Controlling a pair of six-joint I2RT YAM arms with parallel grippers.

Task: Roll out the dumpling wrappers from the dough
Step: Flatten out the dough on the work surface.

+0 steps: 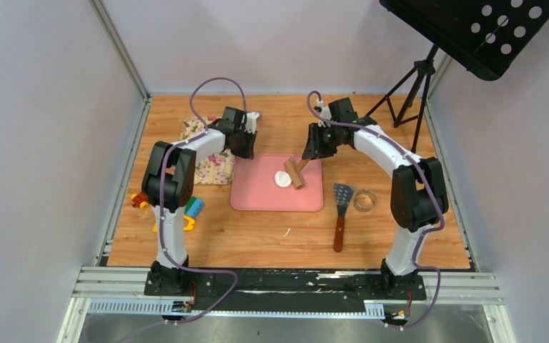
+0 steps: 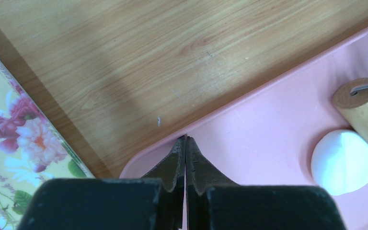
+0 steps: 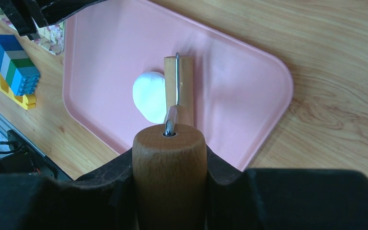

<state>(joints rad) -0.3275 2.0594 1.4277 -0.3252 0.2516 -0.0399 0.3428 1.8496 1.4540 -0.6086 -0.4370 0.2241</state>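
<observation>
A lump of white dough (image 1: 283,179) (image 3: 149,95) (image 2: 345,162), partly flattened, lies on the pink board (image 1: 257,196) (image 3: 100,52) (image 2: 268,124). A small wooden roller (image 1: 296,174) (image 3: 179,84) rests on the board against the dough's right side. Its wooden handle (image 3: 169,172) is clamped in my right gripper (image 1: 310,154) (image 3: 169,165), which is shut on it. My left gripper (image 1: 244,146) (image 2: 186,140) is shut and empty, its tips at the board's far left corner, well left of the dough. No dumpling wrappers are in view.
A spatula (image 1: 340,211) and a small glass bowl (image 1: 364,199) lie right of the board. A floral cloth (image 1: 213,166) (image 2: 14,153) sits to its left, with toy blocks (image 1: 190,209) (image 3: 15,67) nearer the front. A tripod stand (image 1: 409,93) is at the back right.
</observation>
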